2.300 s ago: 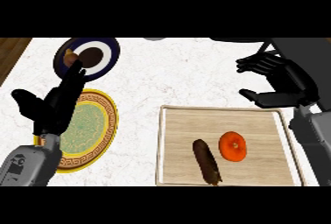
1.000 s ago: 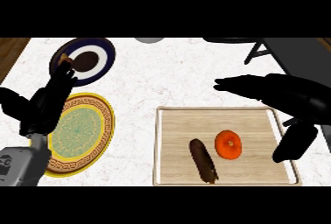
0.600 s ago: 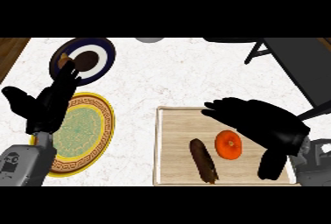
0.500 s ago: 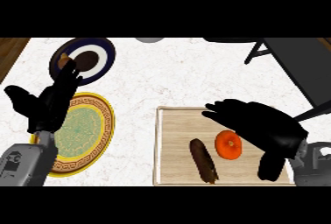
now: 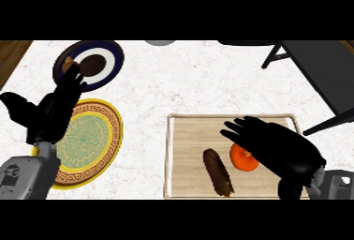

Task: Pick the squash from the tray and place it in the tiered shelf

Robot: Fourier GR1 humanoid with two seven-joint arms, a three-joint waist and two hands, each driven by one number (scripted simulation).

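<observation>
Head view, looking steeply down at the white marble counter (image 5: pixel 187 89). My right hand (image 5: pixel 276 147) is over the wooden tray (image 5: pixel 187 154), fingers spread and fairly straight, pointing toward the tray's far-left side. It holds nothing I can see; its palm covers the right part of the orange squash (image 5: pixel 242 158). I can't tell whether it touches the squash or just sits above it.

Squash lies on the tray, right of the tray's middle, about halfway between the far and near edges. What shows is a rounded orange lump, a bit taller than wide in this view, so its long axis looks to run roughly far-to-near, but half is hidden and I can't tell which end is the stem.

Just left of it, apart from it, lies a dark brown elongated vegetable (image 5: pixel 217 172); can't tell what kind. Its long axis runs far-to-near, its near end tilted slightly right and reaching close to the tray's near edge.

My left hand (image 5: pixel 48 110) is open at the counter's left side, fingers straight and up, resting, holding nothing. It overlaps the far-left edge of a yellow-rimmed green patterned plate (image 5: pixel 93 140). Beyond it, near the far-left corner, a dark blue plate (image 5: pixel 104 61) with a white ring around a dark brown centre carries a small brown item (image 5: pixel 69 65). A dark shelf frame (image 5: pixel 325 79) sits at the far-right corner.
</observation>
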